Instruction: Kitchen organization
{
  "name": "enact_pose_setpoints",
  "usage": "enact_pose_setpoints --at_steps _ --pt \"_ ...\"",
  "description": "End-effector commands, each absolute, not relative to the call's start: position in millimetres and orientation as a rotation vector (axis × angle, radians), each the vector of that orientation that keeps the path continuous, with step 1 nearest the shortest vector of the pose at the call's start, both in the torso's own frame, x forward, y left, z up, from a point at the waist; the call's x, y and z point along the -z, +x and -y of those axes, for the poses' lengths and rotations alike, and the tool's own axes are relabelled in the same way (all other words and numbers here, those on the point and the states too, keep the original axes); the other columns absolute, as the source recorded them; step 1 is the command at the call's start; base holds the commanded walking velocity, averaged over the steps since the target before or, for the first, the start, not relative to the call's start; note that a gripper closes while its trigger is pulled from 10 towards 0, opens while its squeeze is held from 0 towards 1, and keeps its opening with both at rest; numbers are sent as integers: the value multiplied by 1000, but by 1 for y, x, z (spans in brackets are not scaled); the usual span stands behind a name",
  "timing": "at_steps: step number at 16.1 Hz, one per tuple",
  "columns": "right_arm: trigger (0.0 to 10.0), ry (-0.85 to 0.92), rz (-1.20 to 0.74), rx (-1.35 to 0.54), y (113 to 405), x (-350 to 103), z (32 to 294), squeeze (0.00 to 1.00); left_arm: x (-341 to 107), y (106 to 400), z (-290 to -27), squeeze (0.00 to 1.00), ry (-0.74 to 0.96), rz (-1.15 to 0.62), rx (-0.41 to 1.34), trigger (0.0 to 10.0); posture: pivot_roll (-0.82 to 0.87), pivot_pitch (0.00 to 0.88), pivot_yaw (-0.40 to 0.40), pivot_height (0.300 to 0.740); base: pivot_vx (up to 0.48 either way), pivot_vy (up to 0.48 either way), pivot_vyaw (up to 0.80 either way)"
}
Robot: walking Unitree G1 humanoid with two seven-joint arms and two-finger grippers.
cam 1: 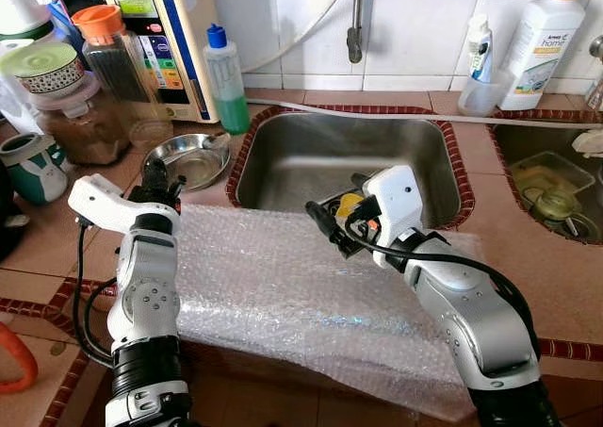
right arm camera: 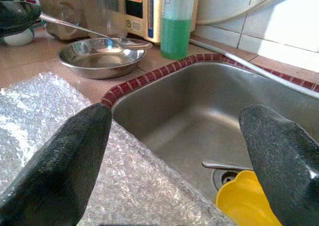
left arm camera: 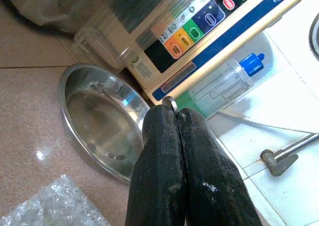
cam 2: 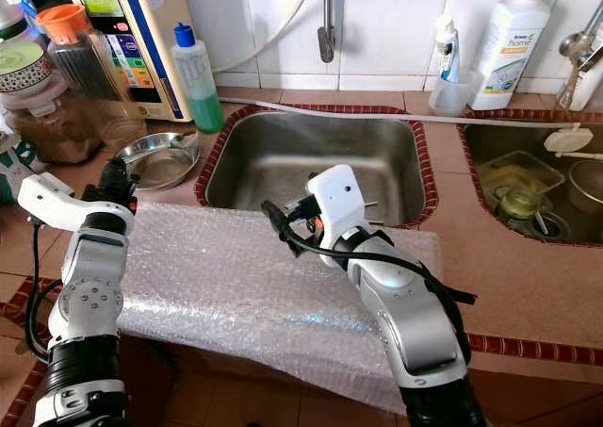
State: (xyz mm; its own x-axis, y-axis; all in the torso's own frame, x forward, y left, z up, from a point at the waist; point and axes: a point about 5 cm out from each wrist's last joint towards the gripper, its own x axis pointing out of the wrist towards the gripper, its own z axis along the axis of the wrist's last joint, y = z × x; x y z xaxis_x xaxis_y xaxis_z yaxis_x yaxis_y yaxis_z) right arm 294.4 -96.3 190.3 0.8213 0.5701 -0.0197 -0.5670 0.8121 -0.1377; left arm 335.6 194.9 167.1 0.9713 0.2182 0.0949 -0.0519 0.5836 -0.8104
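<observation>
A sheet of bubble wrap point(cam 1: 283, 276) covers the counter in front of the steel sink point(cam 1: 283, 163). My left gripper point(cam 1: 156, 176) is at the wrap's far left corner, beside a shallow steel bowl point(cam 1: 193, 158). It is shut on the handle end of a spoon point(right arm camera: 94, 32), whose head rests on the bowl's rim; a bit of metal shows between the fingertips point(left arm camera: 172, 117). My right gripper point(cam 1: 337, 205) hovers open over the sink's front edge with nothing between its fingers point(right arm camera: 75, 151). Below it in the sink lie a yellow object point(right arm camera: 246, 203) and a metal utensil handle point(right arm camera: 224, 164).
A green soap bottle point(cam 1: 226, 78), a water purifier point(cam 1: 165, 31) and jars point(cam 1: 108, 55) stand behind the bowl. A rabbit mug point(cam 1: 33, 168) is at the left. A white detergent bottle point(cam 1: 542, 41) and a second sink with dishes point(cam 1: 551, 187) are at the right.
</observation>
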Motion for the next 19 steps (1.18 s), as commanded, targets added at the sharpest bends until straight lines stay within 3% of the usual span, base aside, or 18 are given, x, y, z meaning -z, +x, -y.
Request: enact_pose_setpoints --at_steps 1,4,7,10,14,19 --pt "10000 -131 40 -599 296 -194 97 0 -176 335 -196 0 -931 225 -141 0 -242 96 116 740 0 0 0" --pt "10000 -139 60 -561 300 -196 100 0 -179 337 -191 0 -1003 225 -90 0 -242 92 115 740 0 0 0" --pt "10000 -403 83 -467 319 -195 129 0 -181 335 -168 0 -974 178 58 0 -239 93 112 740 0 0 0" --pt "10000 -595 60 -499 326 -188 142 0 -185 332 -152 0 -928 161 149 0 -236 94 112 740 0 0 0" --pt "10000 -793 99 -585 335 -180 137 0 -186 323 -120 0 -817 98 334 0 -236 96 117 740 0 0 0" --pt "10000 -901 209 -619 349 -190 120 0 -181 318 -106 0 -764 52 402 0 -234 95 120 740 0 0 0"
